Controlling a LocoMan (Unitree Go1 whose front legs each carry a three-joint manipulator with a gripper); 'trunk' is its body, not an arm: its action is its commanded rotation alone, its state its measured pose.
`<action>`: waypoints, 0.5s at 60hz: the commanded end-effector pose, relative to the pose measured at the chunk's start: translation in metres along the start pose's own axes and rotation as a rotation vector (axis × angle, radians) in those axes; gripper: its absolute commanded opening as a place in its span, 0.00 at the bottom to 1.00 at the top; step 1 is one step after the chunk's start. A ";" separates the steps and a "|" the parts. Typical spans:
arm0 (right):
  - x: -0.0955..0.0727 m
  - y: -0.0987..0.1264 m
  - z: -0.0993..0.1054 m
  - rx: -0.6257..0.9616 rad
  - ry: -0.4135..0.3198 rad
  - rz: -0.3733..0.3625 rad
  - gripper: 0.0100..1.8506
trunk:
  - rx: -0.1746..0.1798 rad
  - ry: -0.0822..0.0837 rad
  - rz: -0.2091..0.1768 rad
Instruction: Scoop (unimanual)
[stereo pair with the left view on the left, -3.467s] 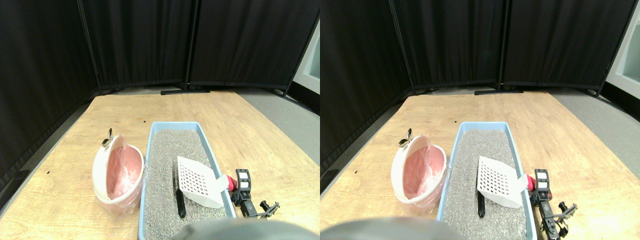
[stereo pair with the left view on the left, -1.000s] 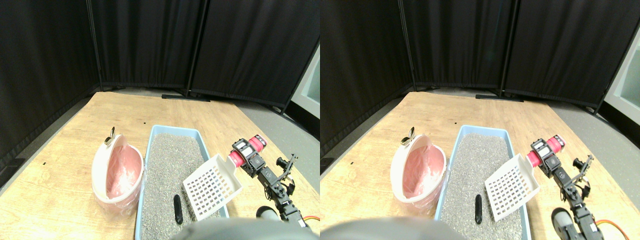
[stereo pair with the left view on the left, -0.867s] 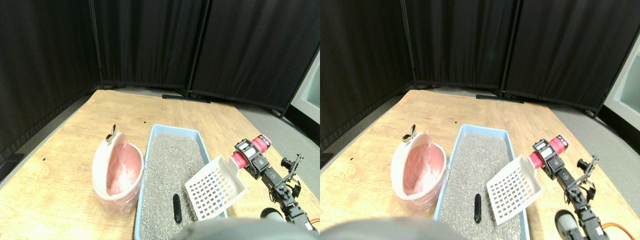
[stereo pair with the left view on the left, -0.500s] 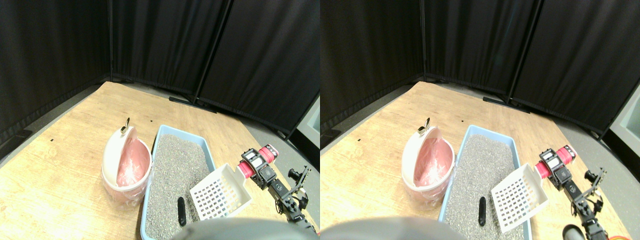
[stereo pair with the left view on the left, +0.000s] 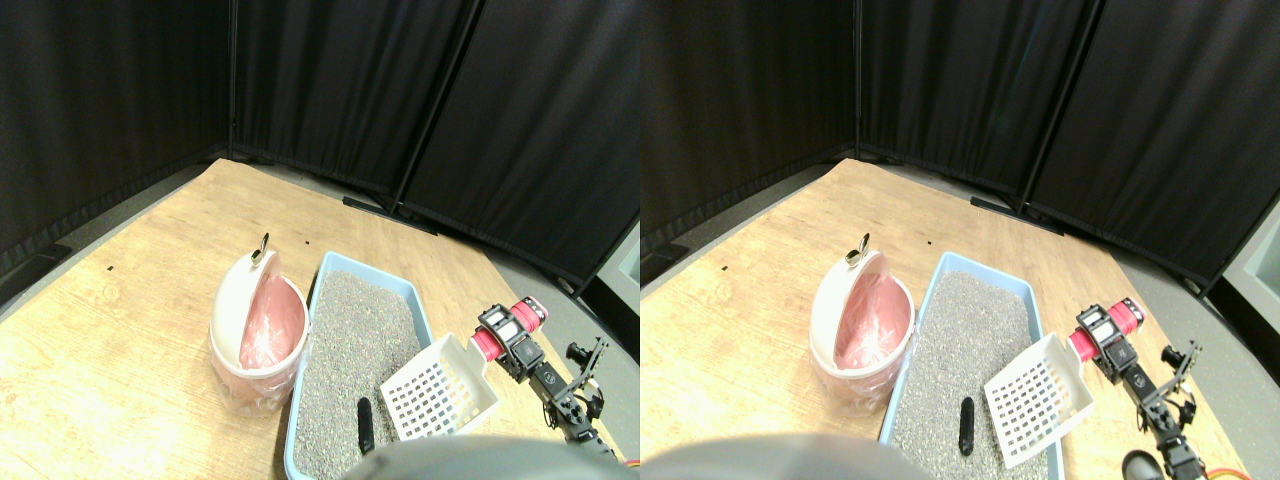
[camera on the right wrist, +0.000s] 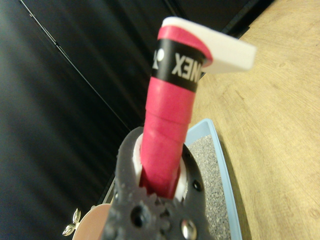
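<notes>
A white slotted scoop (stereo pair with the left view on the left: 437, 389) hangs tilted over the near right corner of the blue litter box (stereo pair with the left view on the left: 321, 296), clear of the grey litter. My right gripper (stereo pair with the left view on the left: 503, 338) is shut on its red wrapped handle (stereo pair with the left view on the left: 522, 318). In the wrist view the red handle (camera on the right wrist: 169, 105) runs through the gripper (camera on the right wrist: 160, 175), with the white pads (camera on the right wrist: 134, 159) pressed on both sides. A small dark lump (stereo pair with the left view on the left: 365, 425) lies on the litter just left of the scoop's front edge. The scoop looks empty.
A white bin with a pink liner (stereo pair with the left view on the left: 256, 335) stands tipped open against the litter box's left side, with a metal clip (stereo pair with the left view on the left: 262, 247) on its rim. Everything sits on a wooden floor (stereo pair with the left view on the left: 120, 330), closed in by black curtains (stereo pair with the left view on the left: 330, 90) behind.
The scoop, resting in the litter 3.5 s ago, is now lifted over the box's right side. Over the last second the camera has turned; the scoop holds about the same place.
</notes>
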 end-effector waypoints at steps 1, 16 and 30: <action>0.007 -0.004 0.003 -0.042 -0.061 0.006 0.03 | -0.005 0.015 0.022; 0.014 -0.002 0.008 -0.122 -0.030 -0.018 0.06 | -0.007 0.017 0.018; 0.014 0.017 0.002 -0.105 -0.006 -0.012 0.04 | -0.018 0.024 0.029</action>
